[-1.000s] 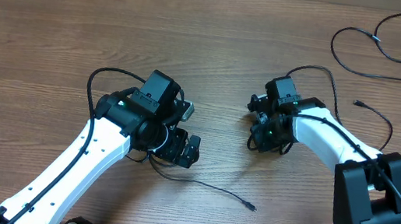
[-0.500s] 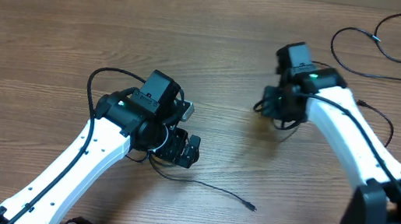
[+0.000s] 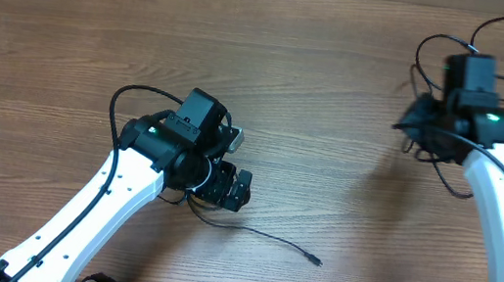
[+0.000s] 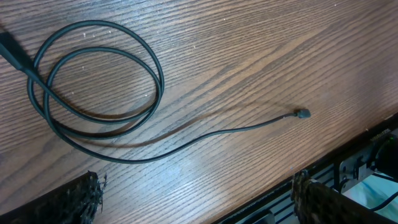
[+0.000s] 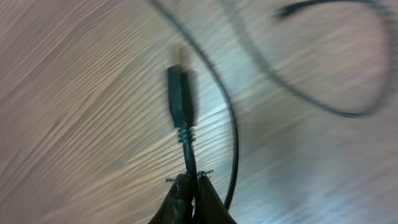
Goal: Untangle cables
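Right gripper (image 5: pixel 189 186): clamped on cable (image 5: pixel 189 158) just behind plug (image 5: pixel 180 99); plug's long axis points straight out ahead. Left gripper (image 4: pixel 198 186): spread wide, empty, far from plug.

The bottom edge of the left wrist view shows both fingertips (image 4: pixel 78 200) of the left gripper (image 4: pixel 199 202). Up and left of them, the thick connector (image 4: pixel 12 51) of the coiled cable (image 4: pixel 93 23) runs out of frame. Its small plug (image 4: pixel 302 114), ahead of the right finger, is too tiny to identify. Overhead, the wrist hides that coil. The right wrist view is smeared: the background cables (image 5: pixel 348 114) beyond the right gripper (image 5: pixel 191 186) are streaks, and the held cord (image 5: pixel 188 158) ends in perhaps a USB plug (image 5: pixel 180 93).
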Available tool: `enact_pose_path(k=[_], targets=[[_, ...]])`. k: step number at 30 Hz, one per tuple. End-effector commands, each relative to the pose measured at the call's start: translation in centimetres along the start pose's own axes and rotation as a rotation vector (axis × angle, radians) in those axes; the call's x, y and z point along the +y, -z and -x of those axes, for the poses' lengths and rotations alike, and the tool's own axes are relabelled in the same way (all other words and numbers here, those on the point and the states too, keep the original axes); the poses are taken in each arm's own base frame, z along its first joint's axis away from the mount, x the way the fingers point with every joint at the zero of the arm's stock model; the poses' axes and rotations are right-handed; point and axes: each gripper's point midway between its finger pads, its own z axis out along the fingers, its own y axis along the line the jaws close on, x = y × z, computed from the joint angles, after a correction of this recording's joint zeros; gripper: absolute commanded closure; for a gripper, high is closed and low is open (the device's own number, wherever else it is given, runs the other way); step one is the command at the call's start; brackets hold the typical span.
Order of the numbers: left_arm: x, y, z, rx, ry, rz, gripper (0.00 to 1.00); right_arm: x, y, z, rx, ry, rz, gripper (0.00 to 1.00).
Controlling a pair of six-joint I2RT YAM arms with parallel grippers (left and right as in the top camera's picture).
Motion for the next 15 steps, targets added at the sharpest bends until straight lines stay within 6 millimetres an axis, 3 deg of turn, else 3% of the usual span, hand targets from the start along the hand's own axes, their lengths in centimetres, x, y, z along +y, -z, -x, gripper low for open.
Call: enact_pose_path(k=[1, 9, 12, 15], targets=[[-0.5, 0.8, 0.6, -0.035, -0.016, -0.006, 0.01, -3.9, 1.5, 3.0, -0.092, -0.102, -0.097, 0.96], [-0.5, 0.8, 0.6, -0.035, -0.016, -0.006, 0.01, -11.2, 2.1, 5.3, -0.137, -0.270, -0.232, 0.96], [-0.5, 0.8, 0.6, -0.035, -0.016, -0.006, 0.01, -12.8, 2.2, 5.7, -0.143, -0.314, -0.251, 0.96], [-0.5, 0.8, 0.6, -0.035, -0.016, -0.006, 0.00, -13.2, 2.2, 5.7, -0.142, -0.325, -0.257, 0.96]])
